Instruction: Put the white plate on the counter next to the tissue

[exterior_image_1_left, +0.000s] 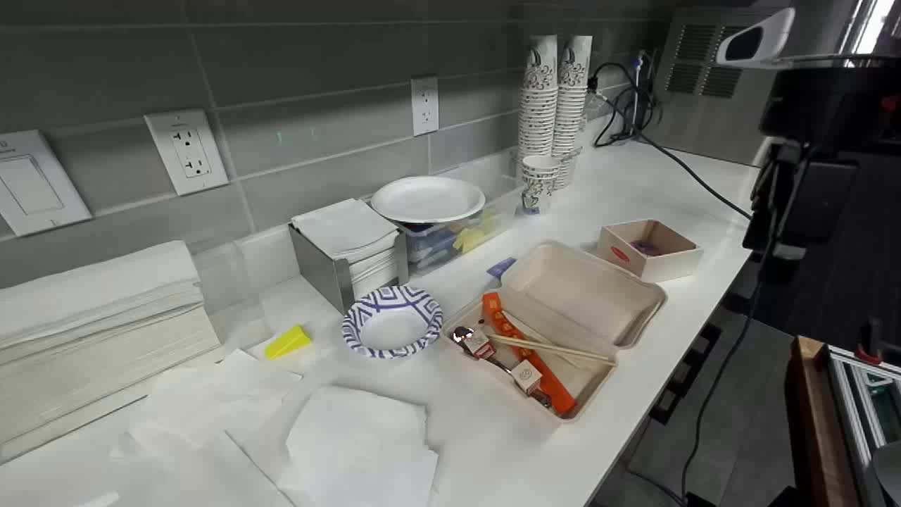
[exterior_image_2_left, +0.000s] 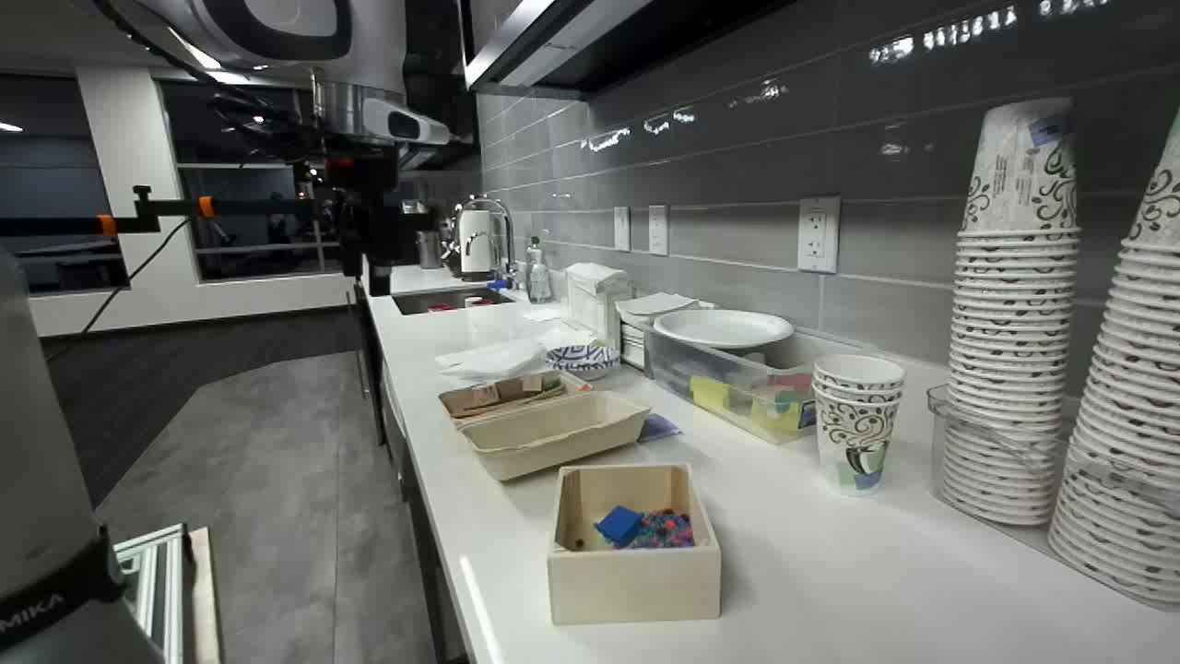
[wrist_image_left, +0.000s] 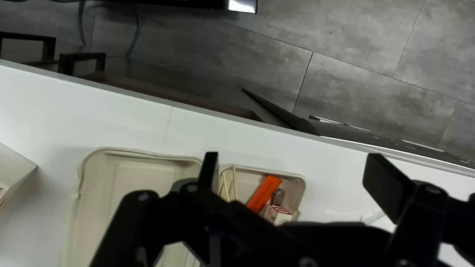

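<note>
Well, the white plate seemingly rests on a bin — fingers apart.

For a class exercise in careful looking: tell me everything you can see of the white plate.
The white plate is plain and round with a shallow raised rim; paper, foam or plastic, I cannot tell. It lies face up, roughly level, atop the clear plastic bin, not on the counter, beside the stacked napkins. Whether the bin's rim or contents bear it, and whether it touches the napkins, is unclear.
</note>
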